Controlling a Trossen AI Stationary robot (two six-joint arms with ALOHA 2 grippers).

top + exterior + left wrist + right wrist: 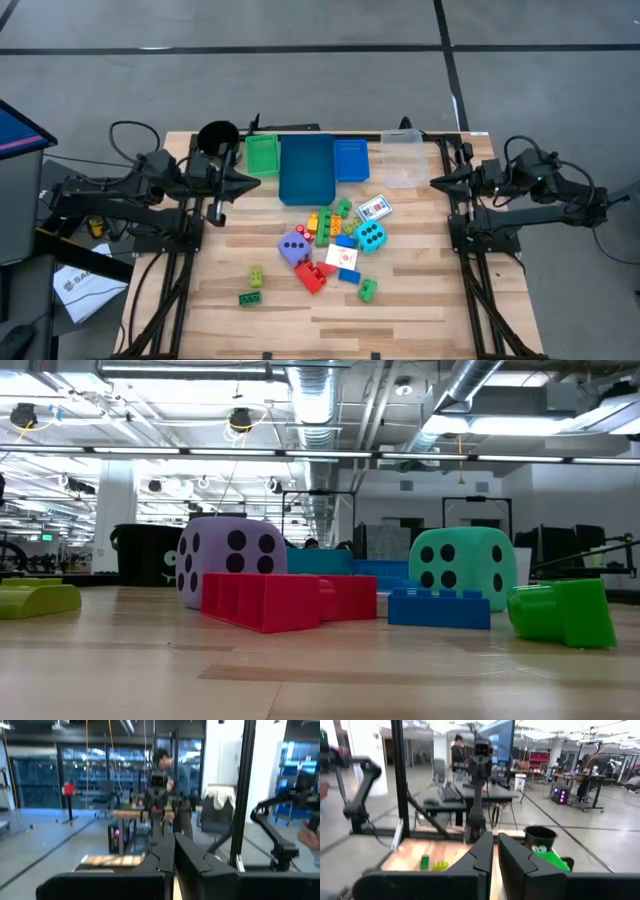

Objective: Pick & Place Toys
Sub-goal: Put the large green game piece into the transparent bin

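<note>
Toys [335, 245] lie clustered mid-surface, well apart from both grippers: left gripper [252, 181] near the left edge, right gripper [438, 181] near the right edge, each with fingers pressed together, holding nothing.

Setting: robotics lab in an open industrial hall.

- Ceiling: exposed silver ducts [320, 400], pipes and strip lights, with hanging cables.
- Floor: bare grey concrete with dark taped lines [450, 60].
- Work station: wooden slat table [420, 300] on a black frame, one dark arm mounted at each side.
- Beyond the left gripper [174, 851]: glass partition walls, another workbench [135, 812] carrying a robot arm, a person [175, 775] standing there.
- Beyond the right gripper [495, 851]: desks with a keyboard [449, 792], a large monitor [500, 740], a further person [457, 752], more equipment benches farther off.
</note>
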